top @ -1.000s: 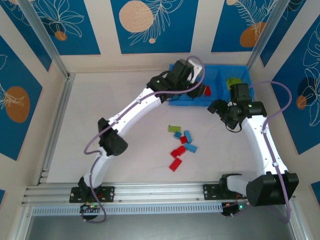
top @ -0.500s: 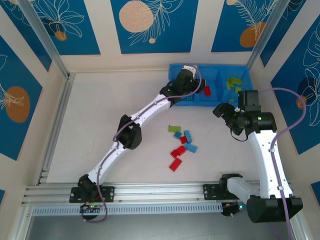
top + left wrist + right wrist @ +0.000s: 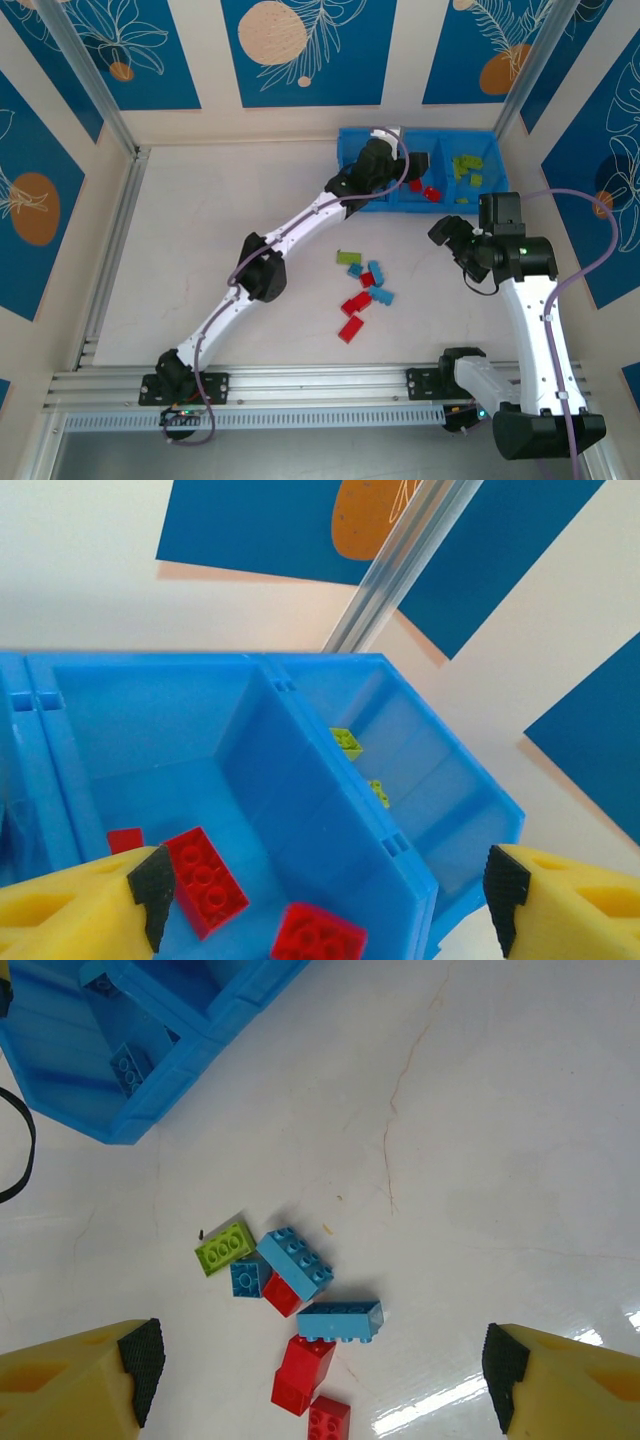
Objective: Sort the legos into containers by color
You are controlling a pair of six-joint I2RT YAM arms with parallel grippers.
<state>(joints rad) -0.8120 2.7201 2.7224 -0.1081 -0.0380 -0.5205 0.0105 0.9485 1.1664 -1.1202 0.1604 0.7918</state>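
The containers are one blue tray (image 3: pixel 490 140) with three compartments at the back right. My left gripper (image 3: pixel 387 165) hangs over its middle compartment, open (image 3: pixel 325 900) and holding nothing. Below it lie red legos (image 3: pixel 205 868) (image 3: pixel 318 935) (image 3: pixel 432 192). Lime green legos (image 3: pixel 347 742) (image 3: pixel 465 165) lie in the right compartment. A blue lego (image 3: pixel 130 1065) lies in the left one. My right gripper (image 3: pixel 450 232) is open (image 3: pixel 320 1370) above the table, in front of the tray. Loose legos cluster on the table: a green one (image 3: pixel 224 1246) (image 3: pixel 350 258), blue ones (image 3: pixel 295 1262) (image 3: pixel 340 1320) and red ones (image 3: pixel 303 1365) (image 3: pixel 349 330).
The tray (image 3: pixel 130 1110) sits against the back wall. Blue patterned walls enclose the white table (image 3: pixel 220 230). An aluminium rail (image 3: pixel 110 250) runs along its left edge. A metal post (image 3: pixel 400 570) stands behind the tray's right corner.
My left gripper has opened over the middle compartment, where a second red lego now lies. My right arm has drawn back from the tray toward the near right.
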